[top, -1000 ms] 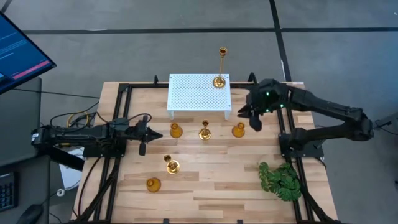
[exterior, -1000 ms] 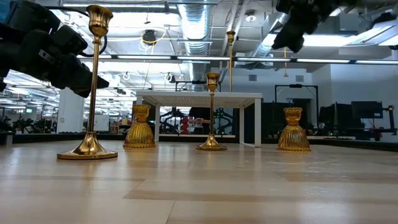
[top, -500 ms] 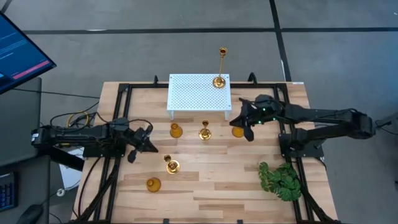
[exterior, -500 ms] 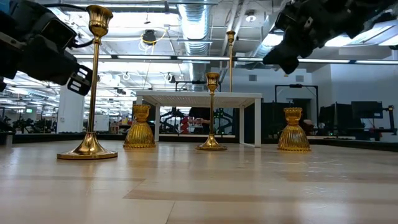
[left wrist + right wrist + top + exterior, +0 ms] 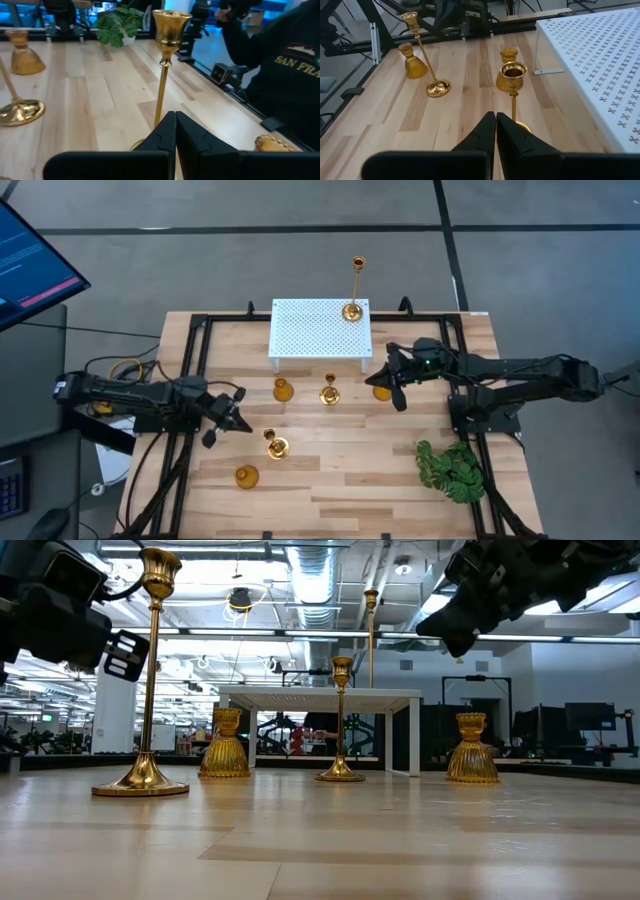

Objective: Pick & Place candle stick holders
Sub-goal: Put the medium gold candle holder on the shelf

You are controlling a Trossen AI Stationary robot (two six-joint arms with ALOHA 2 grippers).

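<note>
Six gold candle stick holders show in the high view. A tall slim one [image 5: 352, 308] stands on the white perforated stand [image 5: 320, 330]. In front of the stand are a squat one [image 5: 283, 390], a short slim one [image 5: 329, 394] and a squat one [image 5: 380, 391]. Nearer are a slim one [image 5: 275, 446] and a squat one [image 5: 246, 476]. My left gripper [image 5: 238, 425] is shut, just left of the near slim holder [image 5: 167, 30], above the table. My right gripper [image 5: 390, 383] is shut above the right squat holder, facing the short slim one [image 5: 511, 77].
A green leafy plant [image 5: 452, 470] lies at the near right. Black frame rails [image 5: 190, 380] run along the table's left and right sides. A person in a dark shirt [image 5: 280, 65] shows beyond the table in the left wrist view. Bare wood lies between the near holders and the plant.
My left gripper has gone toward the table's near edge, closer to the near slim holder. My right gripper has come down and toward the table's left, over the right squat holder. The holders have stayed where they were.
</note>
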